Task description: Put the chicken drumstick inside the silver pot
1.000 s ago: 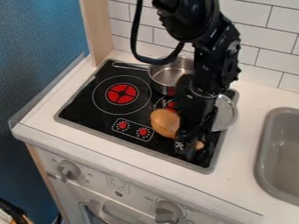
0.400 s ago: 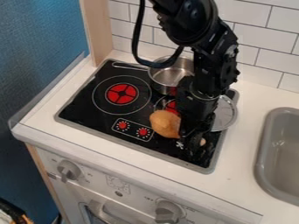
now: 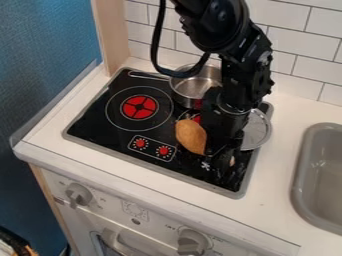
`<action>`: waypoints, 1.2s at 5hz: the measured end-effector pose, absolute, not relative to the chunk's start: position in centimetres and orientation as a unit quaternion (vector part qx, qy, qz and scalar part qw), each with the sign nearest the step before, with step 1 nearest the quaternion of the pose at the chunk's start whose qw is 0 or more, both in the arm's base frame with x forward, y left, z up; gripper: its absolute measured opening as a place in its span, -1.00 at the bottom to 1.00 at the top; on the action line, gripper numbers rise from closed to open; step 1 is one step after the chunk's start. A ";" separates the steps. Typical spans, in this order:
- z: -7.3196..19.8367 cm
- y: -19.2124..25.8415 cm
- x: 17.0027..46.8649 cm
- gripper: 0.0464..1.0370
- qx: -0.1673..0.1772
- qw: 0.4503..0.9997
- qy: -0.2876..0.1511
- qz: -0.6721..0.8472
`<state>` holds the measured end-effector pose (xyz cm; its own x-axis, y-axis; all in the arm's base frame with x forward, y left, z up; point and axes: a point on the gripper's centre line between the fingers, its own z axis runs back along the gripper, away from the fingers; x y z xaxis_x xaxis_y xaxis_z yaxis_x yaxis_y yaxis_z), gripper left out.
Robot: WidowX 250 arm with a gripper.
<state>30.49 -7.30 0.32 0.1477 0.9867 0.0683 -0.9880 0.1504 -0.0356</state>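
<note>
The black gripper [image 3: 220,159] hangs low over the front right of the stove top, around the narrow end of the chicken drumstick. Its outline merges with the black surface, so its grip cannot be made out. The brown, rounded meat part of the drumstick [image 3: 191,136] points out to the gripper's left, and a small pale bit of its bone end shows on the right. Behind them, near the back of the stove, stands the silver pot [image 3: 192,88], open at the top, its long handle toward the left. The arm hides part of the pot's right side.
A round silver lid [image 3: 256,131] lies on the right of the black stove top [image 3: 100,122], partly behind the arm. Farther right a grey sink [image 3: 304,170] is set in the white counter [image 3: 274,207]. A tiled wall rises behind, with a wooden post at the back left.
The gripper has shifted slightly and then stayed nearly in place. The drumstick has rolled and turned a little, its meat part now looking narrower and more upright.
</note>
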 end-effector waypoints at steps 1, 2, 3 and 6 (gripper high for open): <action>1.8 -7.1 30.5 -0.61 -0.006 0.752 -0.034 0.658; 4.4 -6.5 31.2 -0.61 -0.014 0.735 -0.027 0.677; 7.4 -6.0 33.2 -0.61 -0.029 0.728 -0.025 0.684; 6.2 -6.1 40.2 -0.61 -0.030 0.763 0.019 0.645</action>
